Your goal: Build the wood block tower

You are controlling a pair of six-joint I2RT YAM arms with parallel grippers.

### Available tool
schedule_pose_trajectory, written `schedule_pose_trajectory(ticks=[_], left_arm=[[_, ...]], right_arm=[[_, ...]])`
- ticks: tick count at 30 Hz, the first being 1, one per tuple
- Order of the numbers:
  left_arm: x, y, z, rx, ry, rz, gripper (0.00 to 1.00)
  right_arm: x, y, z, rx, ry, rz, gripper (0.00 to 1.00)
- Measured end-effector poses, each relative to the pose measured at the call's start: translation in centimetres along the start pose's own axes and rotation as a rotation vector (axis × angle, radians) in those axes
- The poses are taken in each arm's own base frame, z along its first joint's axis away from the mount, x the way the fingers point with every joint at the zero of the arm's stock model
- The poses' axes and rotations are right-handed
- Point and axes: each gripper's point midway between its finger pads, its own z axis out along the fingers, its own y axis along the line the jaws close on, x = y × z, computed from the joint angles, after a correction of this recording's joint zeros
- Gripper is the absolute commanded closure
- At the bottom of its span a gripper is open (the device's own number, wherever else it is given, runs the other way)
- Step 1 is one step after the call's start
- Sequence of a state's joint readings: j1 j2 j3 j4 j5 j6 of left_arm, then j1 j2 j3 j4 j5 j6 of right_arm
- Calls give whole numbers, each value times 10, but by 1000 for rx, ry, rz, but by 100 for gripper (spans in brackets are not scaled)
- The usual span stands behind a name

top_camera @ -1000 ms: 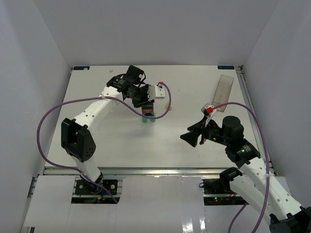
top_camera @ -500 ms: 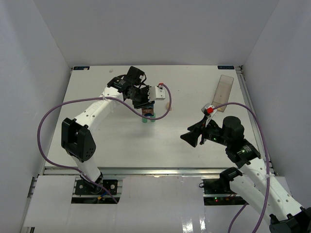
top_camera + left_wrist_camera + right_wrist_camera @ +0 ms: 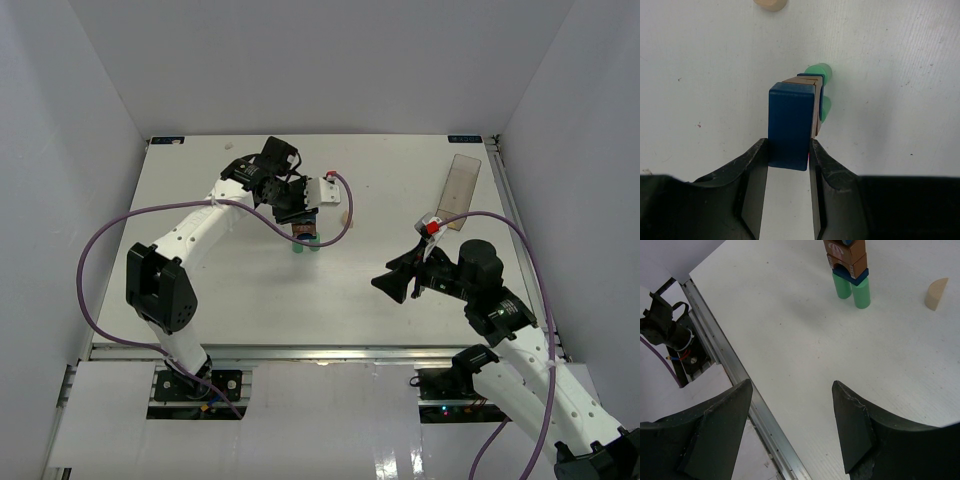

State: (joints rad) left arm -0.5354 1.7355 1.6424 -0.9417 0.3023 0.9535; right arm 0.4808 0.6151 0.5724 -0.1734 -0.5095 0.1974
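The tower [image 3: 847, 270] stands on two green cylinders [image 3: 860, 292], with a blue piece [image 3: 850, 275], a brown arch [image 3: 846, 262] and a brown brick [image 3: 844, 246] stacked above. My left gripper [image 3: 787, 145] is shut on a blue block [image 3: 789, 120] held right on top of the tower [image 3: 305, 240], both fingers pressed against its sides. A tan half-round piece [image 3: 936, 293] lies on the table right of the tower, also at the top edge of the left wrist view [image 3: 770, 4]. My right gripper [image 3: 791, 385] is open and empty, high over the table near its front edge [image 3: 388, 285].
A clear rectangular plastic box [image 3: 462, 180] lies at the back right of the white table [image 3: 220, 290]. The metal rail of the table's front edge [image 3: 735, 370] runs under my right gripper. White walls enclose the left, back and right sides.
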Motion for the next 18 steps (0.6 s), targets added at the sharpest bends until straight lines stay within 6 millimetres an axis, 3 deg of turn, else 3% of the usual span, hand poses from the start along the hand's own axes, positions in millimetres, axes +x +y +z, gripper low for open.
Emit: schedule_pose_trajectory(ticks=[11, 18], left_arm=[[2, -5, 4, 12, 6, -1, 69], [2, -4, 4, 9, 5, 0, 62]], right_arm=[[0, 1, 0, -3, 0, 0, 28], [0, 0, 0, -2, 0, 0, 28]])
